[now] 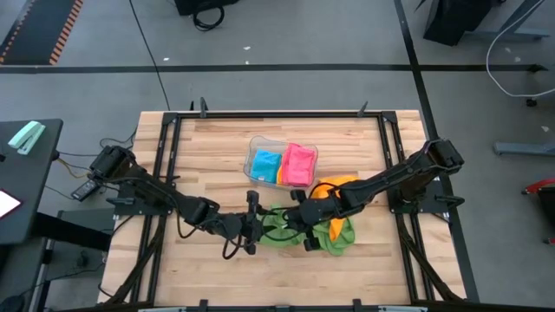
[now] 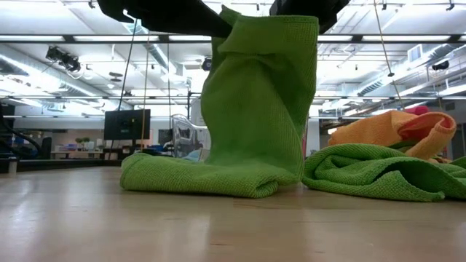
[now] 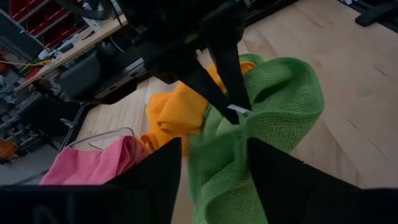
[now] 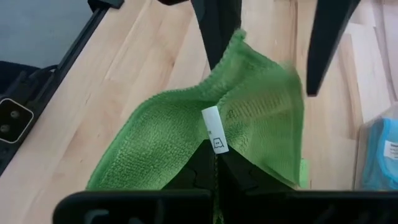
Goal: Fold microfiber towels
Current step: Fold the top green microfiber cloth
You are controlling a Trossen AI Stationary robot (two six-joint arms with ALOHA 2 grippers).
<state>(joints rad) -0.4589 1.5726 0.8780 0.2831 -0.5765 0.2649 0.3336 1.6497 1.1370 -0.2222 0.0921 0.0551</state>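
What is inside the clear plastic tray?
The clear plastic tray holds a folded blue towel beside a pink towel. An orange towel shows between them.

Lab – ceiling strip lights (image 2: 65, 38), monitor (image 2: 127, 124), shelving (image 3: 31, 12)

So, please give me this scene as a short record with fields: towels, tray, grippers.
lifted towel: green towel, hanging from above, lower part on the table
other towels: second green towel and orange towel lying loose beside it
tray: clear tray with a blue towel, a pink towel and an orange towel
right gripper: shut on green towel
left gripper: open around it
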